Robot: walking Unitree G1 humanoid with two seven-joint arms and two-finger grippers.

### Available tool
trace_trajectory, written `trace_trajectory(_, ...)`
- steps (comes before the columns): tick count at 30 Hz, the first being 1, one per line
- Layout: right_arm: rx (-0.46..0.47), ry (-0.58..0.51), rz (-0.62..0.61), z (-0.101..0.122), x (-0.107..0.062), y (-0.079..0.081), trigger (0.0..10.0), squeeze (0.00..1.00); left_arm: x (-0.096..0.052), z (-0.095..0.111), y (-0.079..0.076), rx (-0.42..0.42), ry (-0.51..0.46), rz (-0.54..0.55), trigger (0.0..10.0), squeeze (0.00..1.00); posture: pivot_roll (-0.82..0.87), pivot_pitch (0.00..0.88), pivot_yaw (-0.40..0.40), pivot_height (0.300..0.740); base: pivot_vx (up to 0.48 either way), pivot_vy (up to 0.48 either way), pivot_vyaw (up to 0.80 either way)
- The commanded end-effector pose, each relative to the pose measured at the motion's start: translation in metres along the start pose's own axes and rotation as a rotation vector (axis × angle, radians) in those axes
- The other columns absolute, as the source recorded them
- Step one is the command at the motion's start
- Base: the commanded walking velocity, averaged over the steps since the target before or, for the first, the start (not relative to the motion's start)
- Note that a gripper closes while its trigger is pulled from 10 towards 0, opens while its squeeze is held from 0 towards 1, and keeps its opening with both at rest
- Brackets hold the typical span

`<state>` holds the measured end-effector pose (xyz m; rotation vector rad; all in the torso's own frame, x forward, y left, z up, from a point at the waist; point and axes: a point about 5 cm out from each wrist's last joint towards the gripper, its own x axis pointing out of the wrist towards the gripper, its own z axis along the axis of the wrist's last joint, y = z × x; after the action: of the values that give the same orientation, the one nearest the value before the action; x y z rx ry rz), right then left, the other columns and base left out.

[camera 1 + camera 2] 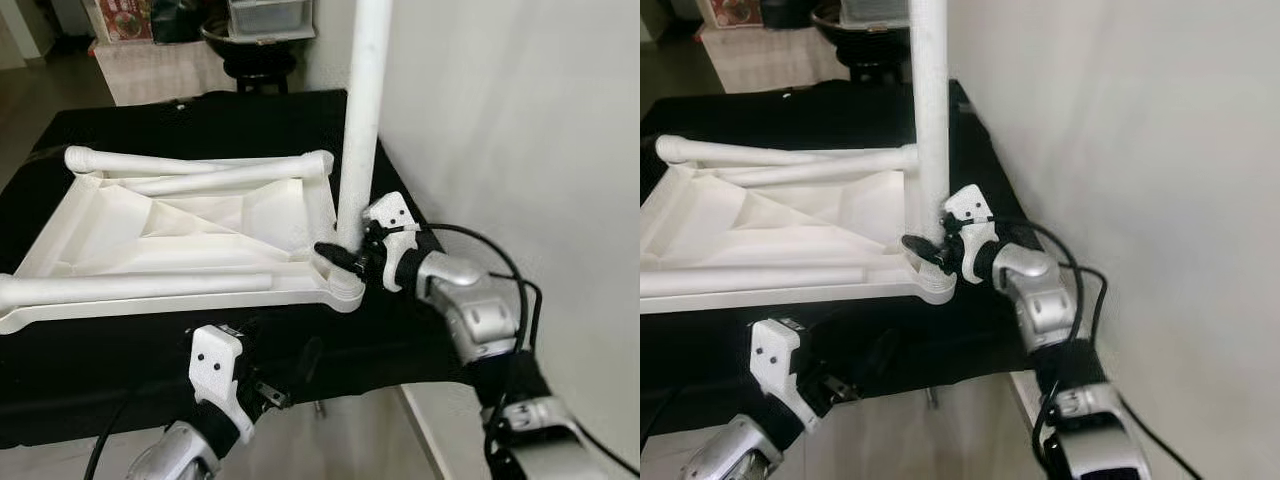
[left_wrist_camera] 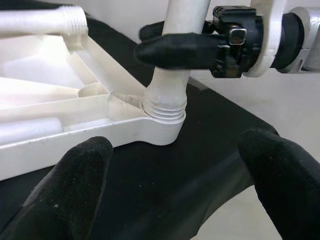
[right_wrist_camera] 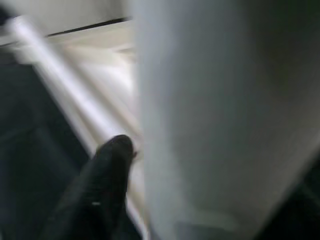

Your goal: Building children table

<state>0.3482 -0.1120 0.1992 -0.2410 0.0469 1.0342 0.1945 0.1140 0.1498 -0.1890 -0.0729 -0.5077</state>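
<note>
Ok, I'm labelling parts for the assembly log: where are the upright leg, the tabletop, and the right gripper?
upright leg (image 1: 362, 110): left eye view, middle of the shaft.
tabletop (image 1: 160, 225): left eye view, ribbed underside panel.
right gripper (image 1: 345, 252): left eye view, between its fingertips at the leg's base.

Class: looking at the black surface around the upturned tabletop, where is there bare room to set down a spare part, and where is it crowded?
Bare black cloth lies beyond the tabletop, and a strip runs along the near edge. The near right corner is crowded: the right gripper clasps the upright leg there.
</note>
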Motion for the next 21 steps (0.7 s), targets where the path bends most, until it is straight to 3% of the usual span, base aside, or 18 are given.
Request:
trace_trajectory(1,-0.030,-0.009,0.115,0.002,0.007,0.009,10.0,1.00,-0.002,-0.004,0.000,-0.016,0.021,0.005,10.0,0.00,0.01,0.124,-0.045,0.740,0.000,0.000,0.00)
trace_trajectory(5,-0.068,-0.025,0.179,0.012,0.002,0.002,10.0,1.00,-0.002,-0.004,0.000,-0.021,0.018,0.001,10.0,0.00,0.01,0.124,-0.045,0.740,0.000,0.000,0.00)
trace_trajectory(6,-0.056,-0.039,0.210,0.015,0.002,-0.001,10.0,0.00,-0.002,-0.005,0.000,-0.022,0.017,-0.002,10.0,0.00,0.02,0.122,-0.048,0.740,0.000,0.000,0.00)
trace_trajectory(14,-0.026,-0.067,0.360,0.021,0.002,-0.003,10.0,0.00,-0.002,-0.006,-0.001,-0.022,0.019,-0.007,10.0,0.00,0.02,0.115,-0.040,0.740,0.000,0.000,0.00)
trace_trajectory(16,-0.010,-0.085,0.439,0.023,0.004,0.001,0.0,0.00,-0.002,-0.007,-0.001,-0.023,0.024,-0.012,10.0,0.00,0.02,0.111,-0.035,0.740,0.000,0.000,0.00)
trace_trajectory(21,0.004,-0.085,0.459,0.019,0.002,0.000,0.0,0.00,-0.002,-0.007,-0.002,-0.025,0.028,-0.016,10.0,0.00,0.02,0.107,-0.031,0.740,0.000,0.000,0.00)
